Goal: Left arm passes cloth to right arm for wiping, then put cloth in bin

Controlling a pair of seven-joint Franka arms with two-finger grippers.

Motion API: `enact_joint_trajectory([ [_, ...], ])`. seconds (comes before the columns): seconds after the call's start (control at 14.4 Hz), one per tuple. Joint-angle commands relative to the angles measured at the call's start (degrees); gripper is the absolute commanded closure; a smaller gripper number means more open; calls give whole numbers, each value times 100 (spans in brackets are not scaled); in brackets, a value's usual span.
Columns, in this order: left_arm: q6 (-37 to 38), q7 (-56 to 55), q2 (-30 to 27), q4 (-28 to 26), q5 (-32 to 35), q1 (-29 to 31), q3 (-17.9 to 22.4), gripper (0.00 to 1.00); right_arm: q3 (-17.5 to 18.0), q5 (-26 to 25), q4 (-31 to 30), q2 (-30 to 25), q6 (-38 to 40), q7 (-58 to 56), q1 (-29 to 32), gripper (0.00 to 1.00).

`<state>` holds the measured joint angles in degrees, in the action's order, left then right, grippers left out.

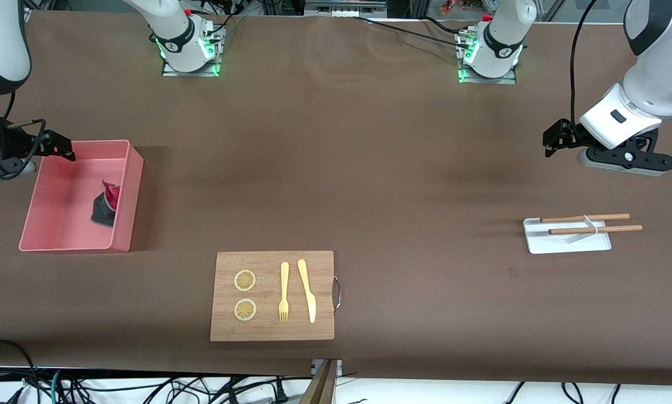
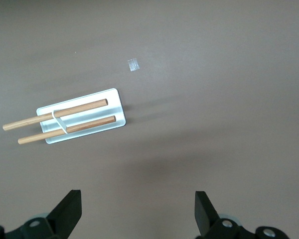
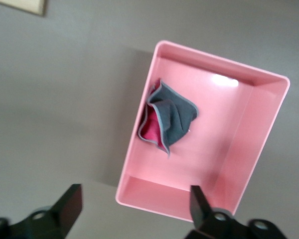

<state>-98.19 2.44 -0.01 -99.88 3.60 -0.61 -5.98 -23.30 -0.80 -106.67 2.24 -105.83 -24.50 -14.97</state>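
The cloth (image 1: 105,206) lies crumpled in the bin (image 1: 61,245), against its wall toward the table's middle, dark grey with pink showing. The right wrist view shows the cloth (image 3: 169,119) inside the bin (image 3: 239,159). My right gripper (image 1: 60,149) hangs over the bin's rim at the right arm's end of the table; it is open (image 3: 134,209) and empty. My left gripper (image 1: 557,140) is up over bare table at the left arm's end, beside the white tray; it is open (image 2: 138,209) and empty.
A small white tray (image 1: 566,241) with two wooden sticks (image 1: 585,217) lies near the left arm's end and also shows in the left wrist view (image 2: 117,102). A wooden board (image 1: 271,325) with two lemon slices, a fork and a knife lies near the front edge.
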Motion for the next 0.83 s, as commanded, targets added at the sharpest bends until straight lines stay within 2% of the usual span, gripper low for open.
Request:
enact_joint_trajectory([
  [0.0,142,-68,89,180,18,-9,0,0,545,10,-29,-504,115,699,117,0],
  [0.14,142,-68,89,188,18,-9,0,0,712,36,6,-698,325,937,117,0],
  [0.42,142,-68,89,188,18,-9,0,0,1152,45,691,-559,1196,1516,258,0],
  [0.76,151,-59,89,188,26,-9,-8,0,1196,45,762,-550,1179,1422,258,0],
])
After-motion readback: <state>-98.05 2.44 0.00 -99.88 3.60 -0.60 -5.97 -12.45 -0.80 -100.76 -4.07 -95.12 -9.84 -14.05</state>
